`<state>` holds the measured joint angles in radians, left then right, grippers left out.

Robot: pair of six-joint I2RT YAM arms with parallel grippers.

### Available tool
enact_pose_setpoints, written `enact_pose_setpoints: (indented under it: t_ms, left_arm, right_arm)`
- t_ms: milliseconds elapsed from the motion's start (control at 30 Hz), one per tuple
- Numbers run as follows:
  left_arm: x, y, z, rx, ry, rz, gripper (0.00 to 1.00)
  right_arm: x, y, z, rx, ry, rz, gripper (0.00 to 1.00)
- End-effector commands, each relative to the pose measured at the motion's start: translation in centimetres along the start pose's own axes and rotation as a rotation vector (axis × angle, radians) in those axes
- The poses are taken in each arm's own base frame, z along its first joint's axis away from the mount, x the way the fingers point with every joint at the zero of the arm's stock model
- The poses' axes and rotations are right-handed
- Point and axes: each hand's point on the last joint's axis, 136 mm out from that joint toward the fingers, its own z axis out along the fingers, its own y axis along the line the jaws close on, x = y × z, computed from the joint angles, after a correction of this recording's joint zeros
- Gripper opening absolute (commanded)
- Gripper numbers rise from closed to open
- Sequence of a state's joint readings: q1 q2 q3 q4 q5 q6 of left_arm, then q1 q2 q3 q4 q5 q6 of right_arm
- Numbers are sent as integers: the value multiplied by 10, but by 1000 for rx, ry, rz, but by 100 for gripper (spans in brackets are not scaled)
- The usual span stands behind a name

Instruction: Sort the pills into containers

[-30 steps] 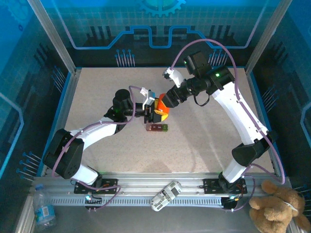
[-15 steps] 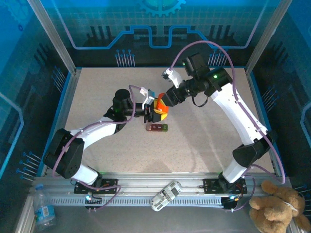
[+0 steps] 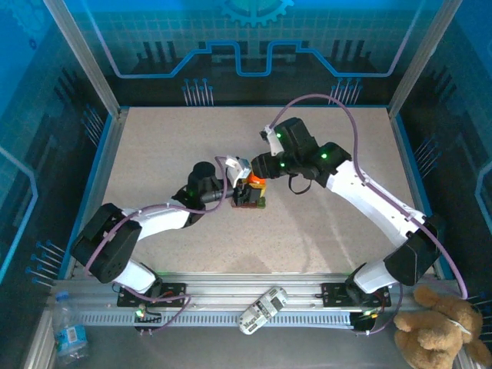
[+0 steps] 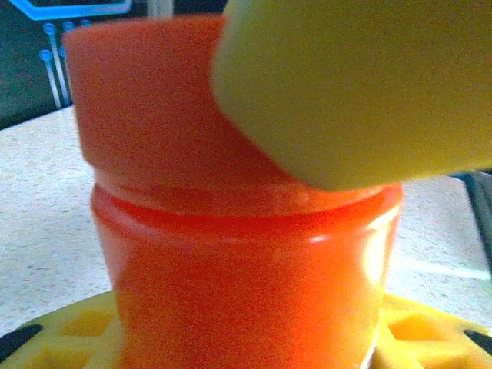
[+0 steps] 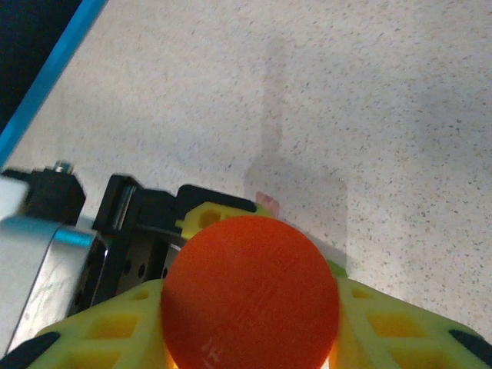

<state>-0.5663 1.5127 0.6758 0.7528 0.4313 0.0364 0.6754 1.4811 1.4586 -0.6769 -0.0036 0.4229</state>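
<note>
Top external: left fingers [image 4: 77, 338] clench orange bottle [image 3: 254, 185], right fingers [image 5: 384, 330] its cap [image 5: 250, 296], half-hiding containers [image 3: 260, 204].

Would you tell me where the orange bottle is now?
The orange bottle is mid-table in the top view, between the left claw and right claw, close by the containers.

Plush bear [image 3: 440, 327] at near right; water bottle [image 3: 69, 332] at near left; white device [image 3: 261, 309] on front rail [image 3: 200, 296].

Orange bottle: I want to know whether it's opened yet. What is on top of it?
Its orange cap is on the orange bottle, with the right gripper closed around the cap. The left gripper holds the body. The cap and tinted wall hide whatever is inside.
</note>
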Motion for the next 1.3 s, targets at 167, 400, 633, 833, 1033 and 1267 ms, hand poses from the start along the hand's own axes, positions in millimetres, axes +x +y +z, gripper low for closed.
enact_pose_setpoints:
  t_ms: [167, 400, 633, 833, 1033, 1267]
  left_arm:
    - [-96, -10, -7, -38, -335, 197, 0]
    - [-94, -7, -13, 10, -311, 156, 0]
    - [-95, -27, -25, 230, -246, 130, 0]
    - [-93, -47, -29, 410, -168, 74, 0]
    - [-91, -50, -28, 444, -139, 58, 0]
    - [-89, -50, -28, 446, -130, 55, 0]
  right_arm:
    - [-5, 8, -4, -83, -5, 84, 50]
    - [-27, 2, -77, -249, -96, 15, 87]
    - [-17, 8, -114, -352, -63, -177, 91]
    - [-17, 16, -102, -313, 23, -339, 93]
    - [-23, 27, -92, -277, 67, -427, 93]
    - [-28, 33, -86, -277, 79, -441, 87]
